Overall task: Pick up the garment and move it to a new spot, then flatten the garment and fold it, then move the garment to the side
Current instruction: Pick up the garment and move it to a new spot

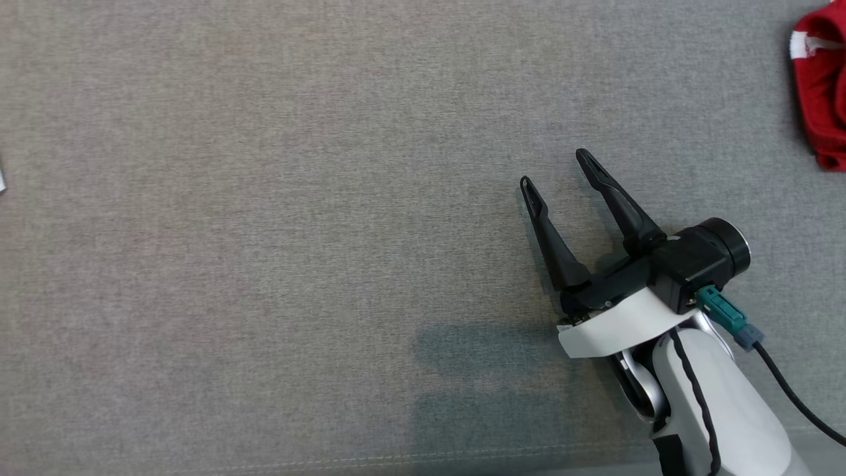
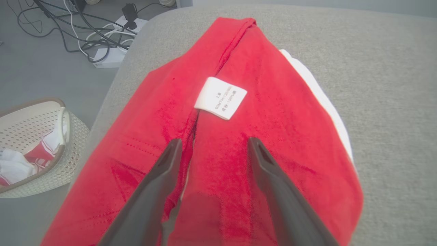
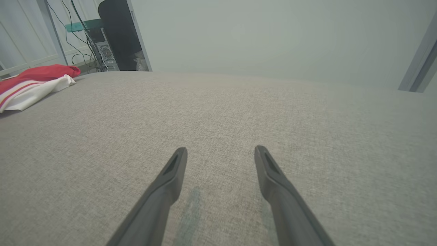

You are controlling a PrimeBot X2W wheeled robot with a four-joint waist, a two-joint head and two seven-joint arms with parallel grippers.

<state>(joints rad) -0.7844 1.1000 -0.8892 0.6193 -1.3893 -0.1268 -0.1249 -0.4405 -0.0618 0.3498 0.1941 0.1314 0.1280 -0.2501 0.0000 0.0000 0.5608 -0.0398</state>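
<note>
A red garment [image 2: 273, 112] with a white label [image 2: 220, 98] and a white part along one side lies on the grey cloth surface [image 2: 375, 68], close to its rounded edge. My left gripper [image 2: 215, 140] hovers open just over this garment, a finger on either side of a fold, gripping nothing. My right gripper [image 1: 555, 168] is open over bare grey cloth [image 1: 264, 231] at the lower right, fingers pointing up and left. Red cloth with a white stripe [image 1: 823, 86] lies at the top right edge. In the right wrist view, the open right gripper [image 3: 221, 149] points across the surface, and red and white cloth [image 3: 37, 73] lies far left.
A perforated cream basket [image 2: 75, 136] holding red and white clothes stands on the floor beside the surface. Cables and a white power strip [image 2: 106, 58] lie on the floor beyond it. A dark computer tower [image 3: 119, 37] stands behind the surface's far edge.
</note>
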